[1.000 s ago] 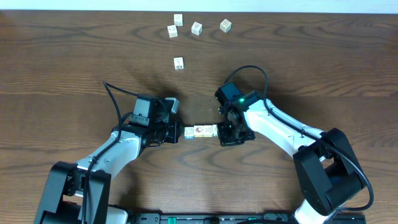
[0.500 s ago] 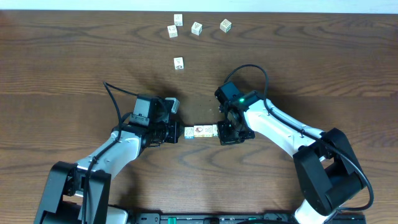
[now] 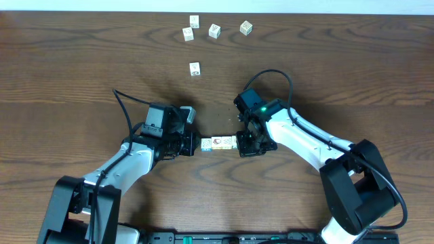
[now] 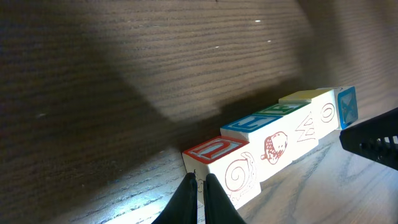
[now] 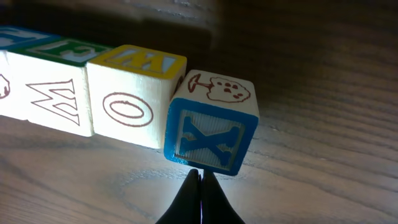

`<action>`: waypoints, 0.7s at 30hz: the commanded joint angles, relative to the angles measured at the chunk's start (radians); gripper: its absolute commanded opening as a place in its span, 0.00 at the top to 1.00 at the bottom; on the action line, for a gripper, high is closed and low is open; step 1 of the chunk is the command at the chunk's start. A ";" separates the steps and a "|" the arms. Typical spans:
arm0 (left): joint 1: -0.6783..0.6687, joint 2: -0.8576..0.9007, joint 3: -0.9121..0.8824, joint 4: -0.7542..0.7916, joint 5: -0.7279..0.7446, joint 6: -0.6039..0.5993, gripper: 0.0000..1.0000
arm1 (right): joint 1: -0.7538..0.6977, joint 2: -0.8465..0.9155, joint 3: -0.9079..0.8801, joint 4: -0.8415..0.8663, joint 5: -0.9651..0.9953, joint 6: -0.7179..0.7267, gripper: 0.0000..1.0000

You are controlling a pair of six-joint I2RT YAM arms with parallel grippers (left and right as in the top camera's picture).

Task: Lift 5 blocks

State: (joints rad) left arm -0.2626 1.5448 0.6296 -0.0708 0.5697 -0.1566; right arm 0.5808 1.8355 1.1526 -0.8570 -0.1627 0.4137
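Observation:
A short row of blocks point(image 3: 218, 142) runs left to right at mid table, pinched end to end between my two grippers. My left gripper point(image 3: 197, 144) is shut, its tips point(image 4: 199, 180) pressed against the end face of the red-topped spiral block point(image 4: 230, 168). Beyond it come the blue-topped block point(image 4: 267, 142) and the cream blocks, then the blue X block point(image 4: 347, 107). My right gripper point(image 3: 239, 143) is shut too, its tips point(image 5: 200, 173) pushed against the blue X block point(image 5: 211, 127), which sits slightly skewed beside the O block point(image 5: 134, 99). Neither gripper has anything between its fingers. Whether the row touches the table I cannot tell.
Several loose whitish cubes lie at the far edge, among them one at the back left point(image 3: 188, 33), one at the back right point(image 3: 246, 28), and a lone one nearer point(image 3: 195, 68). Both arms reach in from the front edge of the wooden table point(image 3: 68, 68).

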 commanded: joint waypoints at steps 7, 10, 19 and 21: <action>0.003 -0.002 -0.007 -0.003 -0.005 0.002 0.93 | 0.006 -0.001 0.011 0.005 0.027 0.012 0.99; 0.003 -0.002 -0.007 -0.003 -0.005 0.002 0.93 | 0.006 -0.001 0.011 0.005 0.028 0.012 0.99; 0.003 -0.002 -0.007 -0.003 -0.005 0.002 0.93 | 0.006 -0.001 0.011 0.020 0.031 0.012 0.99; 0.003 -0.002 -0.007 -0.003 -0.005 0.002 0.93 | 0.006 -0.001 0.011 0.021 0.031 0.012 0.99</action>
State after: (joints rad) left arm -0.2626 1.5448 0.6296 -0.0708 0.5697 -0.1566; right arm 0.5808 1.8355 1.1526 -0.8394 -0.1444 0.4137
